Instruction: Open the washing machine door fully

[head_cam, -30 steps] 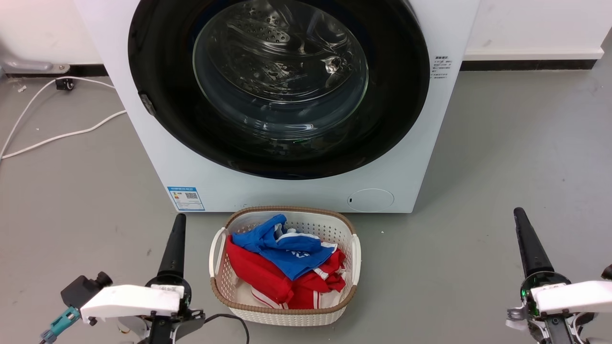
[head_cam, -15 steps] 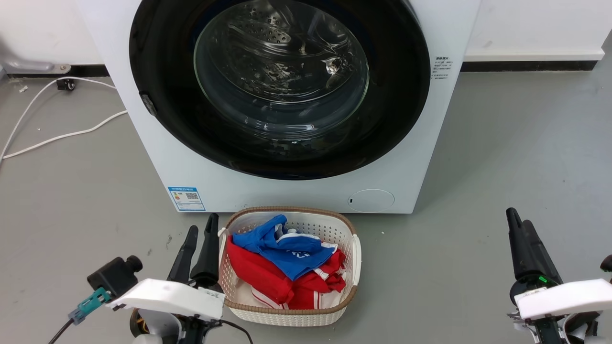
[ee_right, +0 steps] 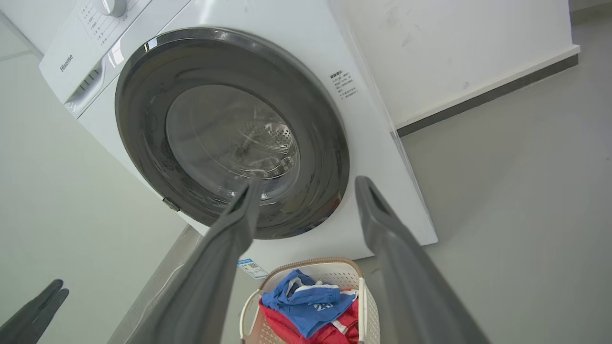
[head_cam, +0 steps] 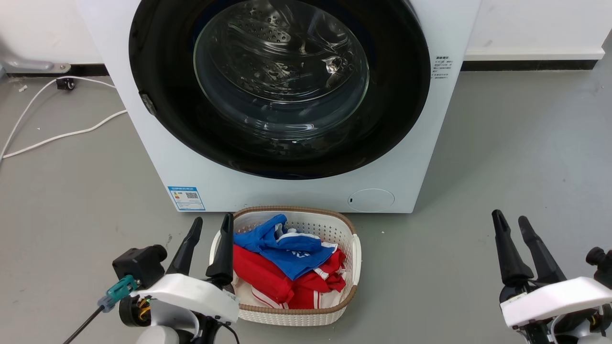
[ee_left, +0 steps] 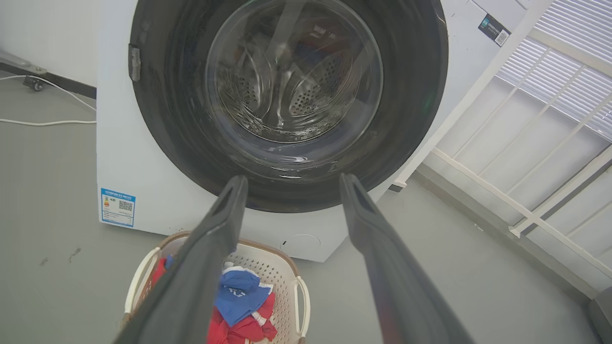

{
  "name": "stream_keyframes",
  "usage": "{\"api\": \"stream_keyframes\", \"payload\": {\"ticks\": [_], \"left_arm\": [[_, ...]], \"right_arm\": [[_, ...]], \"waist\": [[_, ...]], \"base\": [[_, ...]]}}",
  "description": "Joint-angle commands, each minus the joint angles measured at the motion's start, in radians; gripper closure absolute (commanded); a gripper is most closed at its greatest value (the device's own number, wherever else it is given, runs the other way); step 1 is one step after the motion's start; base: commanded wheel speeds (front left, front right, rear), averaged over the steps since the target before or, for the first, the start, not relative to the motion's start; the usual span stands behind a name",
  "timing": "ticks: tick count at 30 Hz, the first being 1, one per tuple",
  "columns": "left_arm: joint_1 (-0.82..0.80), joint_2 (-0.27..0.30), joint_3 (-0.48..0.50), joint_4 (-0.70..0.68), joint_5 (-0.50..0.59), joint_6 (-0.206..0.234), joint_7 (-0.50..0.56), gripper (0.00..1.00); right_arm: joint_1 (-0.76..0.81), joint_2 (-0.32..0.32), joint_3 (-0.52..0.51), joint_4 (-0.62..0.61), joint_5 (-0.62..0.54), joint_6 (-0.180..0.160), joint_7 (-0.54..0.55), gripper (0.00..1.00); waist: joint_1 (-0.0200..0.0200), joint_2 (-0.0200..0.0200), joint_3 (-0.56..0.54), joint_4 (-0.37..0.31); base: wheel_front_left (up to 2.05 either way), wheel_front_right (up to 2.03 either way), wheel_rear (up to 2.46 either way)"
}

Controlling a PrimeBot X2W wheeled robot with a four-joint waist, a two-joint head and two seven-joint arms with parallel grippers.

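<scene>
1. Left gripper (head_cam: pixel 213 220): jaws are standing spread and gripping nothing. In the head view its right-hand finger (head_cam: pixel 224 248) is overlapping the laundry basket's left rim; can't tell if they're touching.
2. Right gripper (head_cam: pixel 510 217): jaws are parted too and empty, hanging over bare grey floor (head_cam: pixel 478 167), well apart from the basket.
3. Laundry basket (head_cam: pixel 355 258): sitting between the two grippers, just beside the left jaws, and carrying a blue garment (head_cam: pixel 287 248) over a red one (head_cam: pixel 267 282).
4. Washing machine (head_cam: pixel 191 162): standing just beyond the basket, ahead of both sets of jaws. Its blue label (head_cam: pixel 186 198) is showing past the left fingertips.
5. Washing machine door (head_cam: pixel 397 95): sitting closed, flat against the machine front, beyond both fingertips and untouched. In each wrist view it's showing above and between the fingers, with the drum visible through the glass.
6. White cable (head_cam: pixel 57 136): lying on the floor far left of the left jaws.
</scene>
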State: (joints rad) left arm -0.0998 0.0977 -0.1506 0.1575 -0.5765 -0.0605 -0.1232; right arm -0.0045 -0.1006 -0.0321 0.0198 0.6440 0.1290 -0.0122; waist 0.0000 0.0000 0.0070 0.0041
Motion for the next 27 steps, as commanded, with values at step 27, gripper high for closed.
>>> {"api": "stream_keyframes", "payload": {"ticks": [27], "left_arm": [[-0.030,0.044,-0.093,0.004,0.256,0.073,-0.072,0.00]], "right_arm": [[0.044,0.013,-0.013,-0.067,-0.316,0.002,0.010,0.00]], "waist": [[0.0000,0.0000,-0.005,0.003]], "base": [[0.00,0.00,0.00]]}}
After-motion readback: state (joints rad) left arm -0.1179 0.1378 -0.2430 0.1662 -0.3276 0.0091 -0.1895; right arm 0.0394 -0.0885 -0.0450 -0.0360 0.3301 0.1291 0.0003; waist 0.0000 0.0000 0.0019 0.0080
